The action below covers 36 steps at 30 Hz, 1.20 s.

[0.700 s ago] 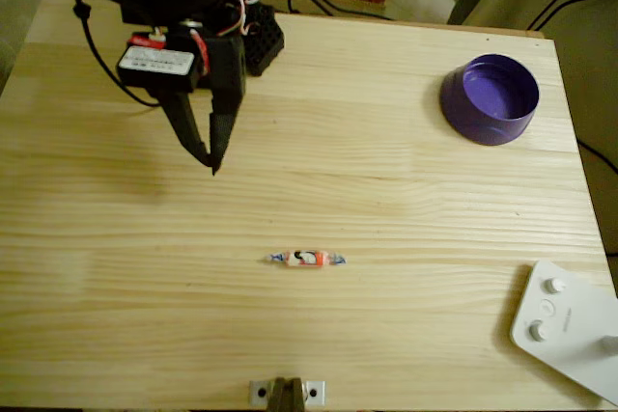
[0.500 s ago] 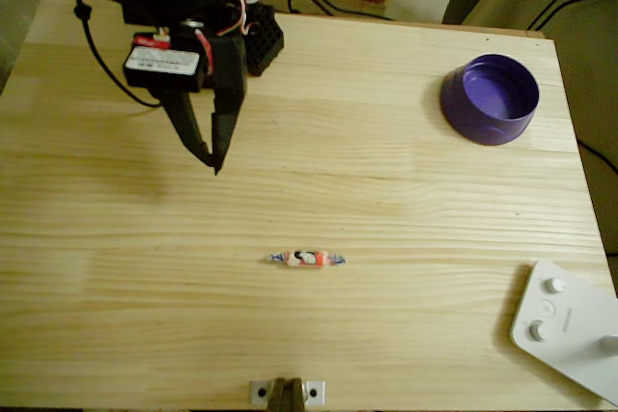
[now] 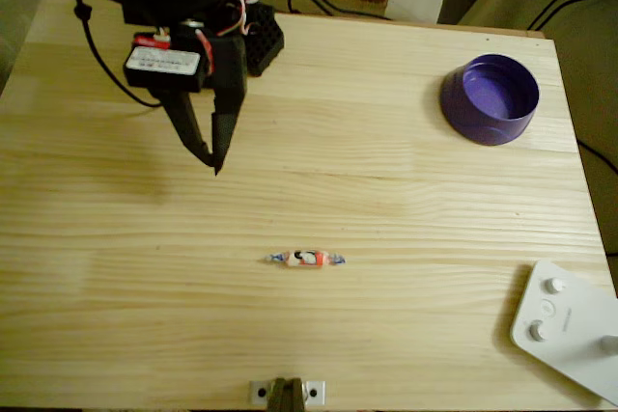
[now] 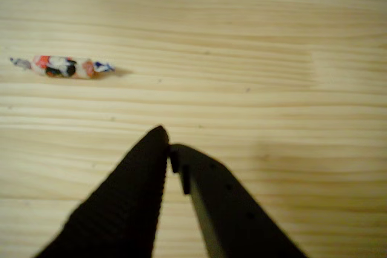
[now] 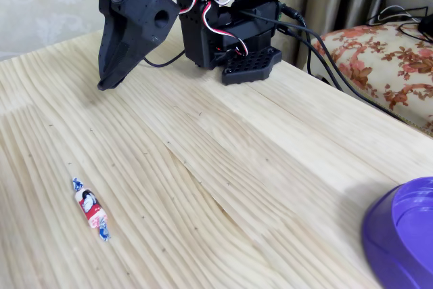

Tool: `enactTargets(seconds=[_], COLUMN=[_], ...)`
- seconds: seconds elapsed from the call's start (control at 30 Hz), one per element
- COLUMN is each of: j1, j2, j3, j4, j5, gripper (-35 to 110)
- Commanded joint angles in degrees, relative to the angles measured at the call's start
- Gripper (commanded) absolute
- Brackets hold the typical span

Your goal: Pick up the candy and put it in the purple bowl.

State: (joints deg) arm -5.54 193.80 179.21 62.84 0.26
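The candy (image 3: pixel 305 259) lies flat on the wooden table, a small pinkish-orange and white sweet with a dark mark and bluish twisted ends; it also shows in the wrist view (image 4: pixel 61 66) at upper left and in the fixed view (image 5: pixel 90 208). The purple bowl (image 3: pixel 491 99) stands empty at the table's far right, its rim seen low right in the fixed view (image 5: pixel 402 236). My black gripper (image 3: pixel 212 163) hangs above the table's upper left, fingertips together, shut on nothing (image 4: pixel 168 147) (image 5: pixel 103 86). The candy lies well apart from it, toward the table's front.
A white device with round knobs (image 3: pixel 565 327) sits at the front right corner. The arm's black base and cables (image 3: pixel 256 41) occupy the back left. A small metal bracket (image 3: pixel 286 392) sits at the front edge. Bare wood lies between candy and bowl.
The gripper has stayed in about the same place; the candy and bowl have not moved.
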Motion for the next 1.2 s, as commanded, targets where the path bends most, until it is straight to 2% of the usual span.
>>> enactTargets(seconds=[0.0,1.17], j1=[-0.6,-3.0], j2=[4.0,4.0], j3=[-1.1,-1.1], j4=[1.0,0.8], j5=[0.5,-1.7], gripper=[0,0])
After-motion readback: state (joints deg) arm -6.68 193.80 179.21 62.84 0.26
